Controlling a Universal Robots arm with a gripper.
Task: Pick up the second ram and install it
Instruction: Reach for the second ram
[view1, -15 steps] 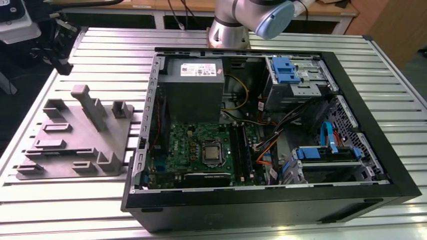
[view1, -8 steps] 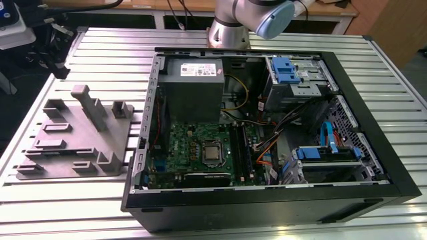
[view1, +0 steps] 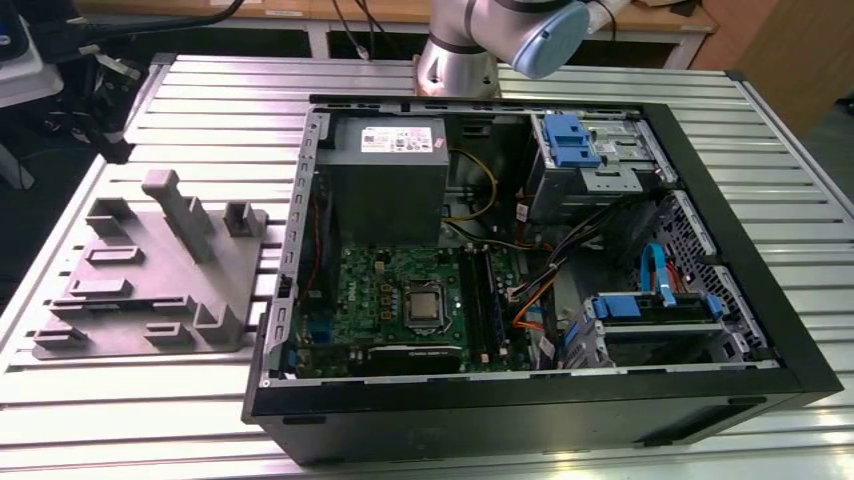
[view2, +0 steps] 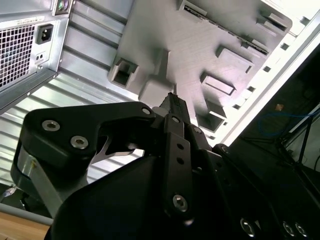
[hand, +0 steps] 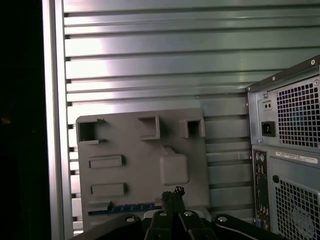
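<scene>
The hand (hand: 172, 192), fingertips pressed together and gripping nothing, is hovering over the grey fixture block (hand: 140, 165), the second ram (hand: 125, 206) is lying in that block's long edge slot, and the open computer case (view1: 534, 250) is standing beside the block on the ribbed surface (hand: 150, 60).

Robot arm (view1: 497, 40): cut off at the exterior view's upper edge.
Computer case (hand: 290, 150): cut by the frame edge in the first wrist view.
Second ram (hand: 125, 207): only a thin edge shows in the grey fixture (hand: 130, 145); one end is lost behind the gripper (hand: 172, 192).
</scene>
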